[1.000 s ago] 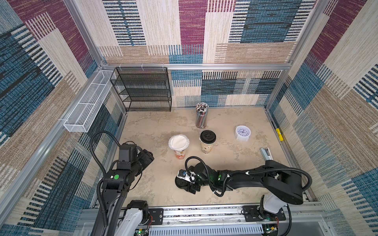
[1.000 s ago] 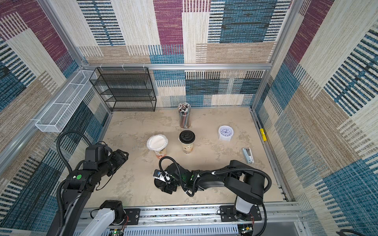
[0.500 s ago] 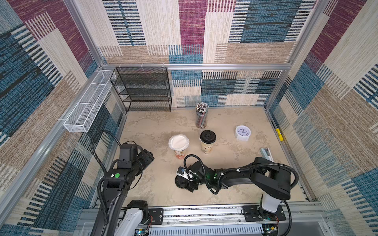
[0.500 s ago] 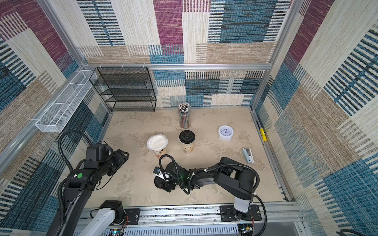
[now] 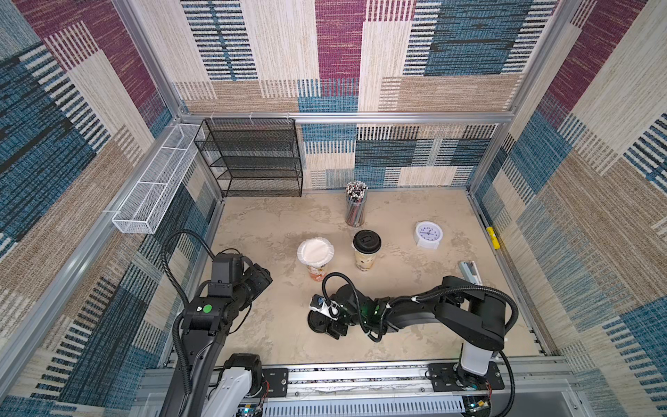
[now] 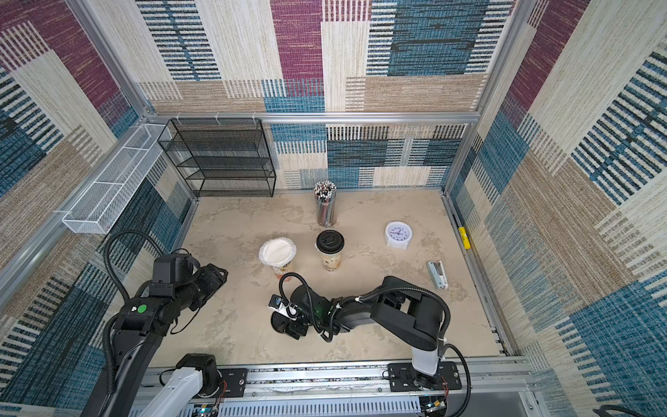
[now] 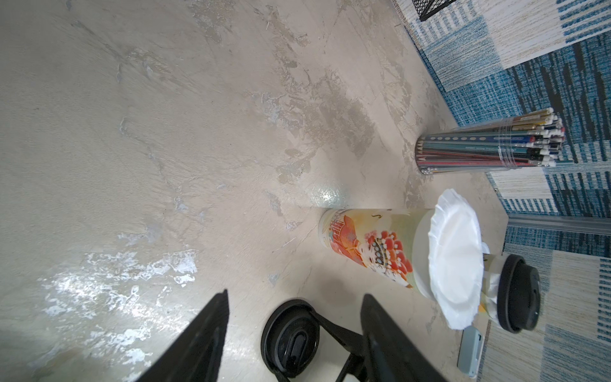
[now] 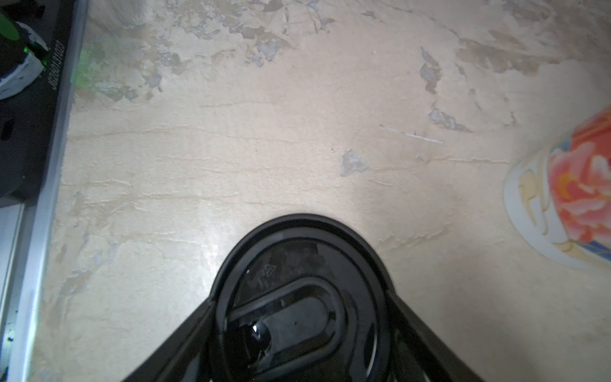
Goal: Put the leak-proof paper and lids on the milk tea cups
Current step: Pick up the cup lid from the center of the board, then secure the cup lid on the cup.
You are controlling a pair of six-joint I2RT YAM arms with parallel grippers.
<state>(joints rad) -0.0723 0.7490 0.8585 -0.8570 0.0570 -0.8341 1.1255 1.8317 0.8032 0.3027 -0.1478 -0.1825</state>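
The red-orange milk tea cup (image 5: 316, 271) stands mid-table with a round white leak-proof paper (image 5: 315, 251) lying over its mouth, which the left wrist view shows too (image 7: 454, 258). Beside it, the beige milk tea cup (image 5: 363, 260) wears a black lid (image 5: 367, 241); a crinkled white paper fringe (image 7: 492, 284) shows under that lid. A second black lid (image 5: 314, 321) lies flat on the table nearer the front. My right gripper (image 5: 322, 318) straddles it, its fingers (image 8: 198, 317) pressed against the rim on both sides. My left gripper (image 5: 265, 279) hovers open at the left, holding nothing.
A clear holder of pencils (image 5: 355, 207) stands behind the cups. A white clock (image 5: 428, 234) and a grey stapler (image 5: 470, 271) lie to the right. A black mesh rack (image 5: 252, 159) fills the back left corner, and a white wire basket (image 5: 155, 187) hangs on the left wall.
My right gripper has slid a little to the left over the black lid on the table, and its jaws have narrowed onto the rim. The left arm has hardly moved.
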